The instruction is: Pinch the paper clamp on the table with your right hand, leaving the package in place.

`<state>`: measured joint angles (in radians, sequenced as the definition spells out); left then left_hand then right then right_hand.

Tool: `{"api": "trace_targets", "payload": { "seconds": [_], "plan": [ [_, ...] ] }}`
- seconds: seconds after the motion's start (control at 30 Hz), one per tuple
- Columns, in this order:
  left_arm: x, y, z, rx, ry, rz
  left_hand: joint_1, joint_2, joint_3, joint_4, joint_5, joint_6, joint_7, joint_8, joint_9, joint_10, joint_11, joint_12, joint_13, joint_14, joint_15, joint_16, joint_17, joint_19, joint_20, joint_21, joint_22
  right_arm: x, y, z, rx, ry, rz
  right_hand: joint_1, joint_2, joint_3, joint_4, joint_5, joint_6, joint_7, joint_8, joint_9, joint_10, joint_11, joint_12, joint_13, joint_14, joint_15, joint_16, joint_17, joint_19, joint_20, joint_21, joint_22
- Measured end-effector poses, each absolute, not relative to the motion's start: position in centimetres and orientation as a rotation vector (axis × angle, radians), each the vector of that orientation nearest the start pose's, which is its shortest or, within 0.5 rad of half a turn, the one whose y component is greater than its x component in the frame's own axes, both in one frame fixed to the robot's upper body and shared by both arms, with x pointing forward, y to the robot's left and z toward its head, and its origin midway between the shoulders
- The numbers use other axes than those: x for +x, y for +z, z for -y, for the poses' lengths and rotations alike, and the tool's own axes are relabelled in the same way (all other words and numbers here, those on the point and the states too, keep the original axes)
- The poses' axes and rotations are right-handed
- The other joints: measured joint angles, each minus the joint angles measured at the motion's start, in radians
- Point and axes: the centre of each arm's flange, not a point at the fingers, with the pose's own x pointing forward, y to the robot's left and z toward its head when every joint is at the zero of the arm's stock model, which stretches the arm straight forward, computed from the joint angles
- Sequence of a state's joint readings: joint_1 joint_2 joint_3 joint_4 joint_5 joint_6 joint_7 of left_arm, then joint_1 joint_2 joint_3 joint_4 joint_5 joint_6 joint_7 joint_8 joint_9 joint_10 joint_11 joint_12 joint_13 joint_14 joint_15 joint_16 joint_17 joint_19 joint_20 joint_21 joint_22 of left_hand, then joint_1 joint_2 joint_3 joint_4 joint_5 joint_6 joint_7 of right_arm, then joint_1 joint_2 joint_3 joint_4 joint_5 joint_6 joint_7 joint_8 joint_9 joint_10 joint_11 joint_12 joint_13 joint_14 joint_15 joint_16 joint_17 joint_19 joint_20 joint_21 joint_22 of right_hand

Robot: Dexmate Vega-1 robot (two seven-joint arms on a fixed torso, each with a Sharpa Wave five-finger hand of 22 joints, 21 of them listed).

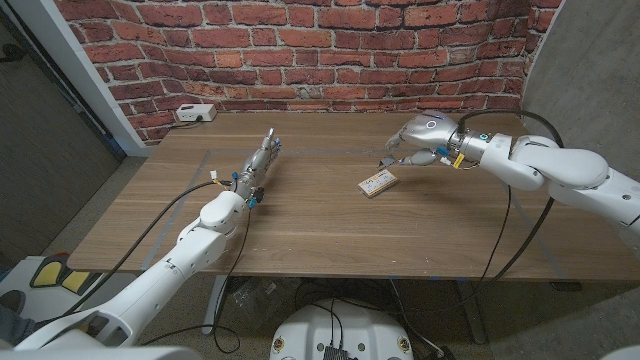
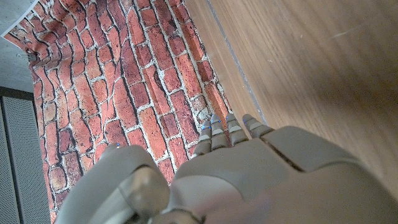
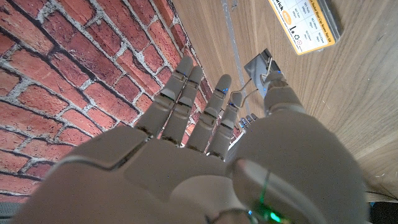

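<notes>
The paper clamp [image 3: 260,63], silver with wire handles, is held above the wooden table [image 1: 320,215] near the package [image 1: 378,183], a small flat card with an orange and white label [image 3: 305,23]. My right hand [image 1: 415,140] is held level, with the clamp [image 1: 385,160] at its fingertips. In the right wrist view its thumb [image 3: 278,93] presses one wire handle and a finger [image 3: 219,109] meets the other, so the clamp is pinched between them while the other fingers stay spread. My left hand [image 1: 258,165] is stretched out above the table just left of centre, fingers straight and holding nothing.
A brick wall [image 1: 330,50] runs along the table's far edge. A white power strip [image 1: 193,113] lies at the back left corner. Cables hang along both arms.
</notes>
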<state>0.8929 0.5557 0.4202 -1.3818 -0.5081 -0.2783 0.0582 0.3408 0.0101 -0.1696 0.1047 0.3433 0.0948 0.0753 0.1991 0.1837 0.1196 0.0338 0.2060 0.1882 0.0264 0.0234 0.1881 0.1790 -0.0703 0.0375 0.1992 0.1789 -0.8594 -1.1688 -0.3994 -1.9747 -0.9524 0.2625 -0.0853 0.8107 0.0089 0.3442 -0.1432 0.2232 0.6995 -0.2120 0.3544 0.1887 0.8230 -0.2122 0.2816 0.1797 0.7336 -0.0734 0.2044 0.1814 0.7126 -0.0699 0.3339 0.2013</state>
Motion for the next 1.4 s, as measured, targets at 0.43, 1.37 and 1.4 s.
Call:
{"api": "trace_targets", "payload": {
  "seconds": [0.43,1.37,1.4],
  "plan": [
    [63.97,-4.86,-27.04,0.120,-0.191,0.580,0.000,0.000,-0.003,0.003,0.000,0.000,0.000,0.000,0.000,-0.005,-0.005,0.000,0.000,-0.006,-0.006,0.000,0.000,-0.011,0.000,0.000,0.000,49.66,6.61,24.52,-2.083,0.019,1.149,0.021,0.024,0.015,-0.004,-0.024,0.042,0.032,0.013,-0.001,0.126,0.000,0.000,0.000,0.114,-0.031,0.000,-0.005,0.018,-0.003,0.018,0.001],
    [63.84,-5.32,-26.89,0.113,-0.193,0.574,0.004,0.004,-0.011,0.006,0.000,0.000,0.000,0.000,0.000,-0.005,-0.005,0.000,0.000,-0.006,-0.006,0.000,0.000,-0.011,0.000,0.000,0.000,49.31,6.50,24.43,-2.062,0.012,1.175,0.048,0.047,0.025,-0.014,-0.035,0.042,0.032,0.031,0.005,0.264,0.000,0.000,0.005,0.187,-0.053,-0.005,-0.005,0.027,-0.005,0.025,0.001],
    [63.84,-5.32,-26.89,0.113,-0.193,0.574,0.004,0.004,-0.011,0.006,0.000,0.000,0.000,0.000,0.000,-0.005,-0.005,0.000,0.000,-0.005,-0.006,0.000,0.000,-0.011,0.000,0.000,0.000,49.29,6.53,24.42,-2.062,0.011,1.175,0.048,0.047,0.027,-0.016,-0.035,0.042,0.032,0.031,0.005,0.271,0.002,0.000,0.005,0.191,-0.055,-0.005,-0.005,0.027,-0.005,0.025,0.001]
  ]
}}
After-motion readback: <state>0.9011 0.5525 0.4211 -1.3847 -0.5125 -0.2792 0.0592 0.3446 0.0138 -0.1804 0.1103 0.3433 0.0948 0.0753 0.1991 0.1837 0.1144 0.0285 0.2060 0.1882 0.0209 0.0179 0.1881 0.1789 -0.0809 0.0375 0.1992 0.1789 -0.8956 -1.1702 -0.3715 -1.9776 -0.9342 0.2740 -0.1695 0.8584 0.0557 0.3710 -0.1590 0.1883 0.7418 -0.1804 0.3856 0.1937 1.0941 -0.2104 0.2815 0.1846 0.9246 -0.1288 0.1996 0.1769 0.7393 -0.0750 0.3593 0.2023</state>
